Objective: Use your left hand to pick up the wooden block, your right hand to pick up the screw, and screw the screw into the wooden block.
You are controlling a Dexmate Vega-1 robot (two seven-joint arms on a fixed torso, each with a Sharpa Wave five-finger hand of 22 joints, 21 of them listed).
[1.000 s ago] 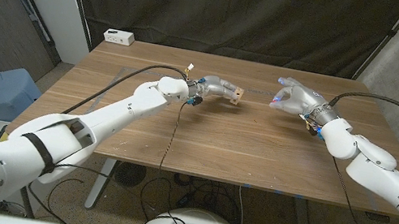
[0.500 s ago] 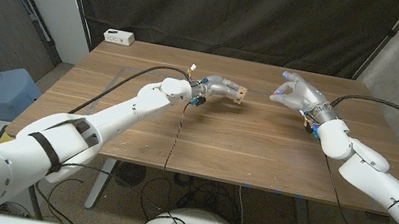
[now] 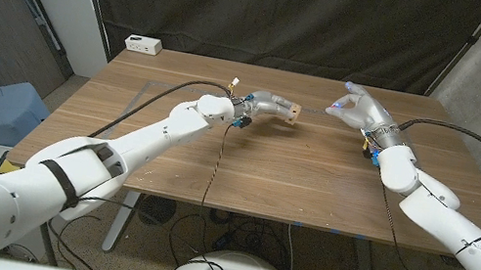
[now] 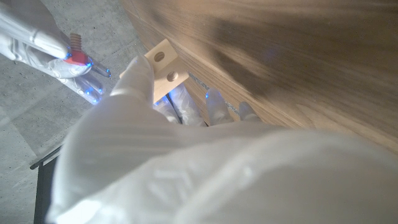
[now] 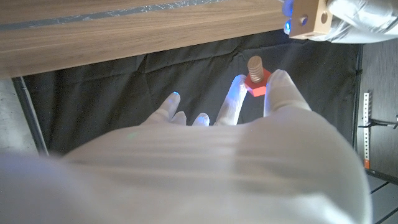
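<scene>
— So, where was the wooden block [image 3: 291, 114]?
— Held off the table [image 3: 311, 182] in the left hand [image 3: 263, 107], pinched at the fingertips, near the middle of the table's far half. Seen in the left wrist view as a pale piece [image 4: 166, 66] with two round holes, clamped between the fingers [image 4: 140, 74].
— And the screw?
— Gripped in the right hand [image 3: 362, 110], also raised above the table, well apart from the block and on its right. Red-headed with a wooden threaded shank [image 5: 255, 73], pinched between thumb and fingertip in the right wrist view; other fingers [image 5: 171, 106] loosely spread.
— Touching the block yet?
— Not joined. Shank pointed off to the side of the block [image 5: 308, 18], with a gap between. Also caught in the left wrist view, beside the block [image 4: 74, 51].
— Anything else on the table?
— Small white box [image 3: 143, 43] at the far left corner.
</scene>
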